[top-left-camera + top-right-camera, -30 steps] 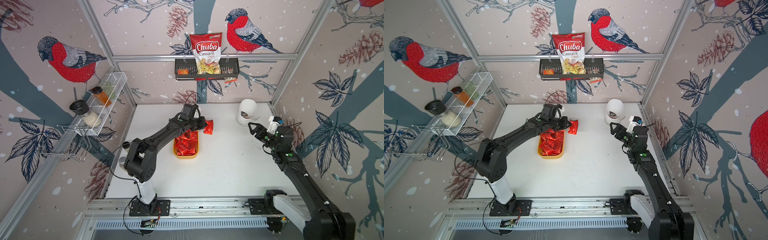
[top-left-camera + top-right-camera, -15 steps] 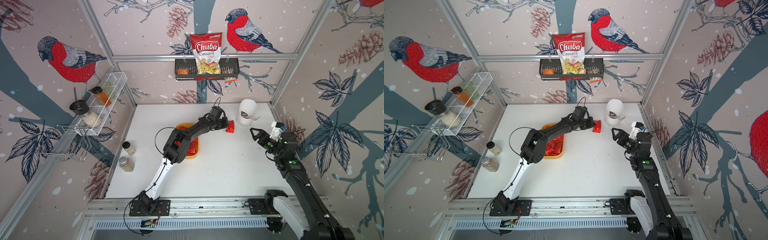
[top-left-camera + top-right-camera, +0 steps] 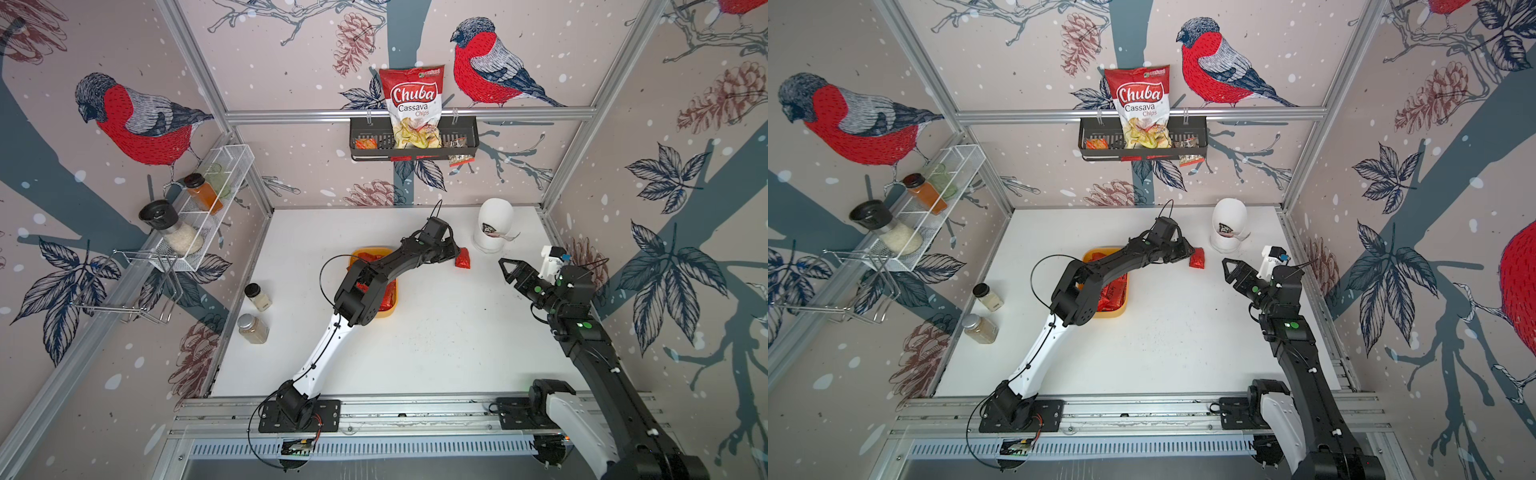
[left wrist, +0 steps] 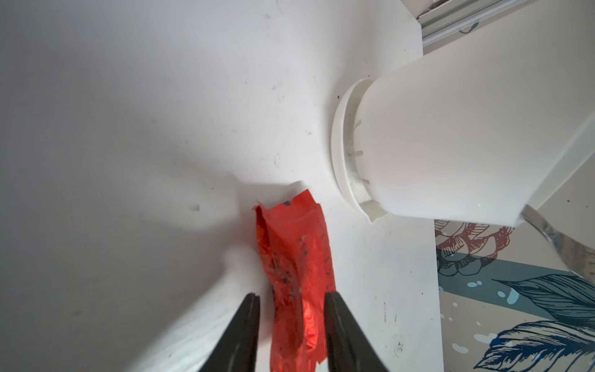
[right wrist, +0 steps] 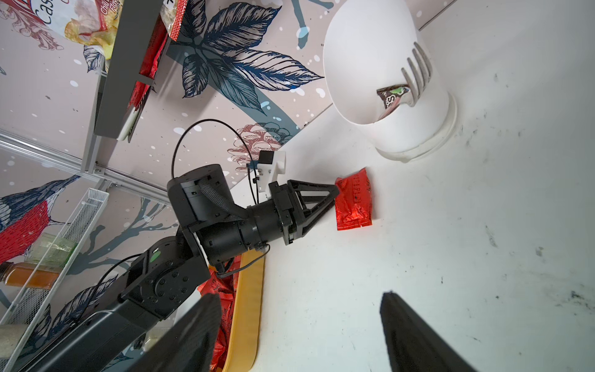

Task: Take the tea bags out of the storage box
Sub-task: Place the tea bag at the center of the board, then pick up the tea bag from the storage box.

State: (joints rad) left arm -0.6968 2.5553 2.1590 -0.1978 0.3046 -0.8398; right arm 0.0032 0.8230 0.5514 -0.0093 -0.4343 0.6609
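- I see the mustard-yellow shallow plastic tray (image 3: 388, 314) left of centre on the white table (image 3: 415, 357), with shiny red foil sachets (image 3: 387, 296) heaped inside.
- At its two o'clock, the left gripper (image 4: 289, 306) is narrowly parted around one loose sachet (image 4: 297, 257) lying on the table.
- At that sachet's three o'clock, the right gripper (image 5: 299, 296) gapes wide and empty.

A: What sits on the white worktop (image 3: 415, 353)?
B: A yellow storage box (image 3: 386, 315) in the middle. One red tea bag (image 3: 462, 258) lies on the worktop to its right, near a white cup (image 3: 494, 224) at the far right.
A: Anything on the left?
B: Two jars by the left edge: a black-lid jar (image 3: 257, 296), and nearer, a silver-lid jar (image 3: 252, 328).
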